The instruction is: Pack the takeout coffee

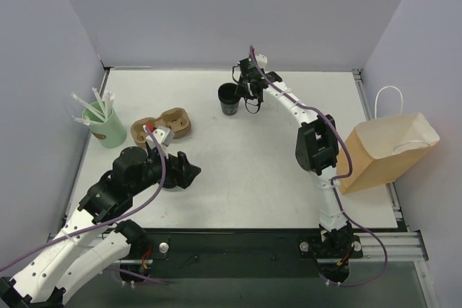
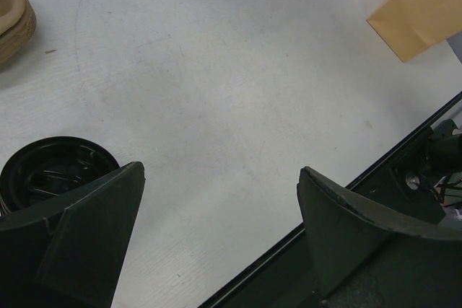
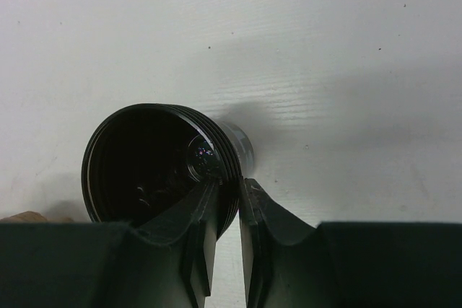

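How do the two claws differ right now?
The left claw is spread wide open over the table, holding nothing; the right claw is pinched shut on the rim of the black cup. The left claw sits near the front edge, the right claw reaches far back. Both are black, two-fingered.

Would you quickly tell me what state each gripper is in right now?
Left gripper: open, holding nothing.
Right gripper: closed on the rim of the black cup.

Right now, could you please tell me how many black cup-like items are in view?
1. The ribbed black stack is at the far middle, its rim pinched by the right hand; the things beside the left hand are just black cup lids. Others may be hidden.
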Tool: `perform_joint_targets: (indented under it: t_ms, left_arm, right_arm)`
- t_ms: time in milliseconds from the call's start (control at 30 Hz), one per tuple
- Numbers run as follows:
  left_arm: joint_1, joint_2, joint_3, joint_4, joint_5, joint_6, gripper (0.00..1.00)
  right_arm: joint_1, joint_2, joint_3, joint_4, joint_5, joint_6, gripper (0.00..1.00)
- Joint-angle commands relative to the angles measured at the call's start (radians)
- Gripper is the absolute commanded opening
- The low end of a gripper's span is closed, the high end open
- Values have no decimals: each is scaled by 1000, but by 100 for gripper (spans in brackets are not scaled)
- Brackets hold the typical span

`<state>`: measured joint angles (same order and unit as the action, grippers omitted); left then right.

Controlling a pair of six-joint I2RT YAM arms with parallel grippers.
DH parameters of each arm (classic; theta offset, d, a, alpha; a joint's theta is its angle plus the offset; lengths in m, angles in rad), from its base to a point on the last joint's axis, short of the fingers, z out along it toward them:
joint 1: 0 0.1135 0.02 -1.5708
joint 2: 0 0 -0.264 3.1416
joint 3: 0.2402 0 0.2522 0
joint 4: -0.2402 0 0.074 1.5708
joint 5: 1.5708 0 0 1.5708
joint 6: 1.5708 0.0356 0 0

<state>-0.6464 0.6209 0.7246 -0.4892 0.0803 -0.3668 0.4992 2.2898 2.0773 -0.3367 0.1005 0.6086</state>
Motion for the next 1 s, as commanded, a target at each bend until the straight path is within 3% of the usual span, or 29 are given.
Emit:
perform_joint_targets:
  t_ms: [0,133,500,733,967]
  left_arm:
    - [-2,-7,35,31,10,-3,97]
    - [-2,-7,35,32,10,-1,97]
    - [-2,-9,35,32,9,-3,97]
    - [-1,-9,35,32,10,-1,97]
    - [-2,-9,33,35,12,-1,97]
  right_arm:
    - [6,-19,30,-13,24,0,20]
    - [6,-32,29,-13,36,-4,26]
    - [6,-36,35,-16,42,-17,19]
    - [9,-39,47,-19,57,-29,24]
    - [10,-38,63,-27,70,-44,21]
